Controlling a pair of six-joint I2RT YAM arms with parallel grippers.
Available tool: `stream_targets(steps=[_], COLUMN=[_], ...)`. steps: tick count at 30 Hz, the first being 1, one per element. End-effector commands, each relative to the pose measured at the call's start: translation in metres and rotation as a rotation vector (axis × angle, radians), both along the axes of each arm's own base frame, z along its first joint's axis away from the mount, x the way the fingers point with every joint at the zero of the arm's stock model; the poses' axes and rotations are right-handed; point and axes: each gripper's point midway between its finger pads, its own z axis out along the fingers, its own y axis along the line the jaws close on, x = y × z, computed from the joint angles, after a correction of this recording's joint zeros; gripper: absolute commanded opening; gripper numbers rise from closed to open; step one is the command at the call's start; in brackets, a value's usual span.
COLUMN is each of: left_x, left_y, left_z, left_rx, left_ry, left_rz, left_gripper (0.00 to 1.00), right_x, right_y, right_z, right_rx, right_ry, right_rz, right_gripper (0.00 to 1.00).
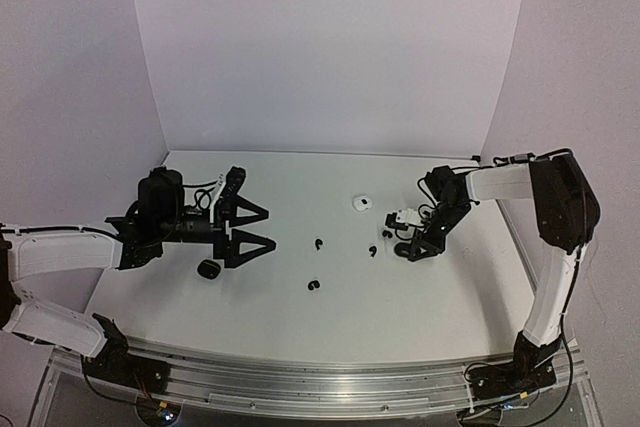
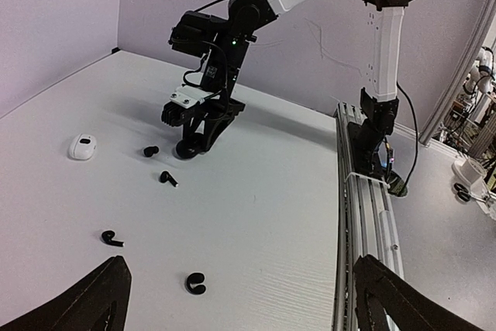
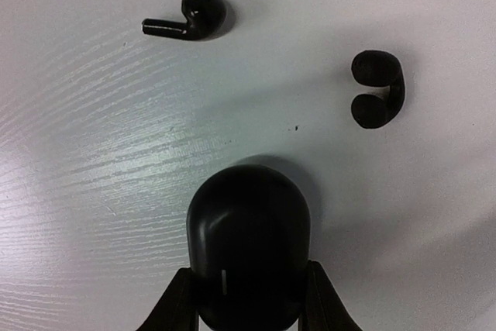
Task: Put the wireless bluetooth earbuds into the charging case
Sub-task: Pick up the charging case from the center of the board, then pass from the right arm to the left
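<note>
While the white table (image 1: 330, 317) takes up most of the view from above, the left gripper (image 1: 250, 228) hangs high over its left side with its fingers spread as wide as they go and nothing between them. A black case (image 1: 209, 269) lies on the table just beside it, toward the near edge. On the right side, the right gripper (image 1: 413, 249) is down at the tabletop, and its two fingers (image 3: 174, 304) press against either side of a second black case (image 3: 248, 238), which sits flat on the surface. A white case (image 1: 361, 203) lies apart, farther back and toward the middle. Four black earbuds (image 1: 318, 243) lie loose on the table, none in either gripper. Seen from the right wrist, one (image 3: 190, 17) lies beyond the gripped case to the left and another (image 3: 377, 87) nearer on the right, both close to it but not touching. The other two lie near the table's middle, between the two grippers, one (image 1: 313, 285) closer to the near edge than the other.
</note>
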Motion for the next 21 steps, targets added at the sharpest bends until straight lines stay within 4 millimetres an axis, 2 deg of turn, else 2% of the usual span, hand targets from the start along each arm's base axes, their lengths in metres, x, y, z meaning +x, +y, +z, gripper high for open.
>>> stream_targets(steps=[1, 3, 6, 9, 12, 15, 18, 21], left_x=[0.008, 0.01, 0.012, 0.011, 0.01, 0.006, -0.001, -0.003], left_y=[0.0, -0.001, -0.002, -0.005, -0.005, -0.004, -0.003, -0.001], left_z=[0.024, 0.026, 0.032, 0.048, 0.066, 0.09, 0.116, 0.133], left_rx=[-0.033, -0.043, -0.062, -0.095, -0.128, -0.174, -0.222, -0.235], left_ry=[-0.014, 0.02, 0.069, 0.089, 0.085, 0.073, 0.07, 0.077], left_rz=[0.036, 0.048, 0.054, 0.039, 0.028, 0.017, -0.012, -0.009], left_gripper=[0.99, 0.99, 0.96, 0.92, 0.91, 0.91, 0.91, 0.91], right_x=[0.015, 0.026, 0.037, 0.025, 0.003, -0.02, -0.038, -0.054], right_y=[0.028, 0.045, 0.081, 0.12, 0.156, 0.187, 0.213, 0.237], right_z=[0.045, 0.083, 0.158, 0.228, 0.28, 0.315, 0.332, 0.344], right_rx=[0.094, 0.149, 0.223, 0.305, 0.398, 0.423, 0.395, 0.382], right_ry=[-0.108, -0.235, -0.512, -0.744, -0.906, -1.05, -1.155, -1.231], right_rz=[-0.015, -0.018, -0.012, 0.017, 0.048, 0.087, 0.131, 0.184], right_gripper=[0.14, 0.11, 0.08, 0.07, 0.05, 0.03, 0.02, 0.01])
